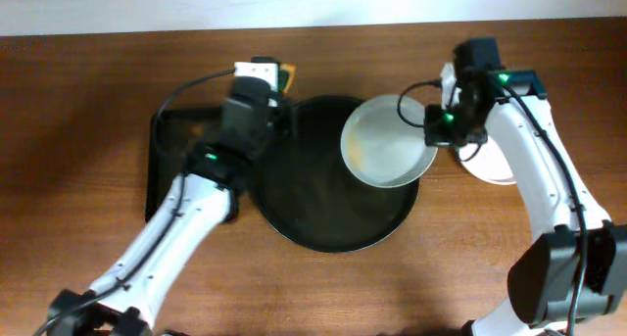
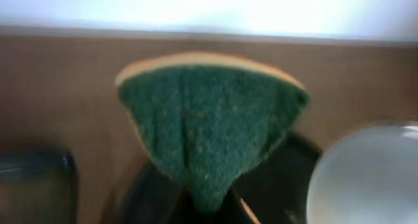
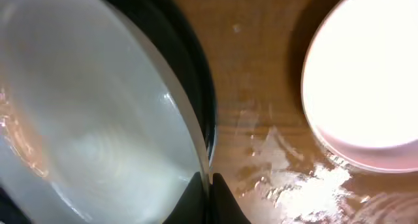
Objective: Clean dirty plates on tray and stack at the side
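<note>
Item 1. Round black tray (image 1: pixel 328 218): raised rim, lying on the brown wood-grain tabletop (image 1: pixel 78 101); serves as reference for all entries below

Item 2. Held plate (image 1: pixel 389 140): white, shallow, tilted above the tray's upper-right rim and overlapping it; faint orange-red smear on its inner face toward the tray's centre. In the right wrist view the plate (image 3: pixel 85 119) fills the left half, with the tray rim (image 3: pixel 196 74) dark just behind its edge.

Item 3. Right gripper (image 1: pixel 438 128): at the plate's edge on the side away from the tray's centre; jaws pinching the plate rim, seen closed on it in its own wrist view (image 3: pixel 209 194)

Item 4. Second plate (image 1: pixel 493 168): white, flat on the tabletop just right of the tray, apart from it, partly covered by the right arm; bright and glossy in the right wrist view (image 3: pixel 366 80)

Item 5. Left gripper (image 1: pixel 266 89): above the tray's upper-left rim; jaws clamped on a sponge (image 1: pixel 285 77), green scouring face with a yellow backing (image 2: pixel 209 126), bent where it is gripped

Item 6. Rectangular black tray (image 1: pixel 176 155): on the tabletop left of the round tray
</note>
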